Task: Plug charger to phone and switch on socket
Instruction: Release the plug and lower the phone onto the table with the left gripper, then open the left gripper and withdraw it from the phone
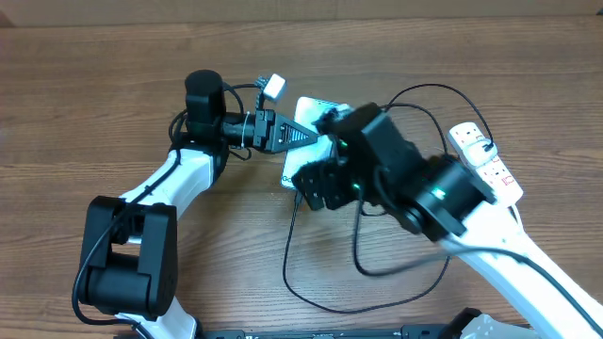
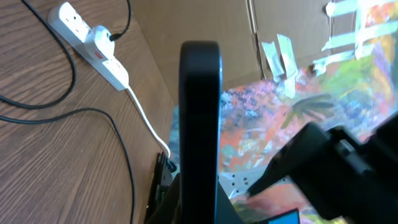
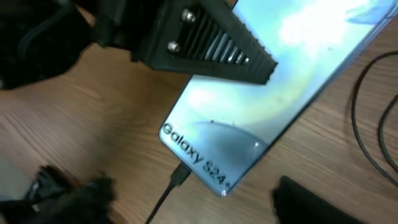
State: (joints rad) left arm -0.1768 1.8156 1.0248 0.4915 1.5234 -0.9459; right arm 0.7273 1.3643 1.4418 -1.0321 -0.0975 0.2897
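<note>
The phone (image 3: 267, 93) is held up above the wood table, its "Galaxy S24+" text toward my right wrist camera; in the overhead view (image 1: 309, 107) the arms mostly cover it. The charger plug tip (image 3: 180, 175) sits against the phone's bottom edge, and its black cable (image 1: 287, 254) loops over the table. My right gripper (image 3: 186, 200) is open, one finger on each side of the plug, touching nothing; it also shows in the overhead view (image 1: 313, 186). My left gripper (image 1: 320, 137) is shut on the phone, holding it up. The socket (image 1: 485, 155) lies at the far right.
In the left wrist view the socket (image 2: 93, 40) carries a white adapter with the black cable leaving it, and its white cord (image 2: 146, 121) runs toward my gripper (image 2: 200, 56). A cardboard wall stands behind the table. The cable loops lie in front of the phone.
</note>
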